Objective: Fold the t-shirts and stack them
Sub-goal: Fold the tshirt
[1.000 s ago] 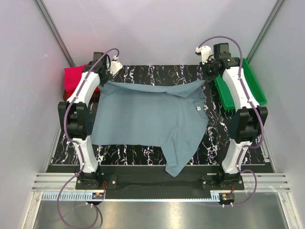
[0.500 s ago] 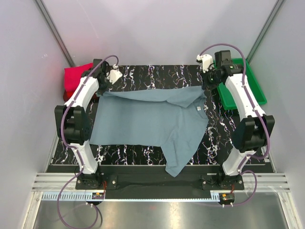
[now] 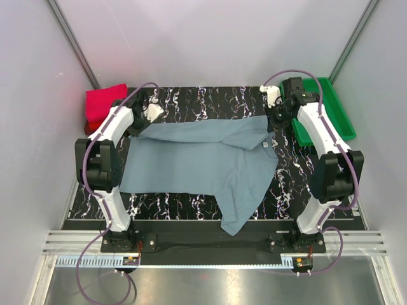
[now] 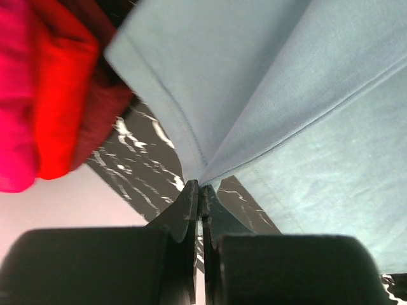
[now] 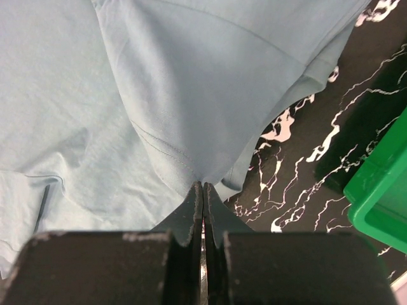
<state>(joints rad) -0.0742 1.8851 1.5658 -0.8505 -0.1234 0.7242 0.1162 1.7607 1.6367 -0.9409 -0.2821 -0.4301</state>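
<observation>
A dusty grey-blue t-shirt (image 3: 203,162) lies spread on the black marbled table, its far edge lifted and folding toward the near side. My left gripper (image 3: 141,124) is shut on the shirt's far left corner (image 4: 210,127). On the other side my right gripper (image 3: 272,121) is shut on the far right corner (image 5: 210,95), beside the white neck tag (image 3: 261,145). One sleeve (image 3: 236,219) hangs toward the near edge. Folded magenta-pink (image 3: 105,101) and red (image 4: 60,108) shirts lie at the far left corner.
A green plastic tray (image 3: 331,117) stands at the far right, close to the right arm; its corner (image 5: 381,203) shows in the right wrist view. Grey walls close in on three sides. Marbled table surface (image 3: 210,98) shows beyond the shirt.
Both grippers have drawn the shirt's far edge toward the near side and lower, so the fold lies further over the shirt body. The right arm is still over the tray.
</observation>
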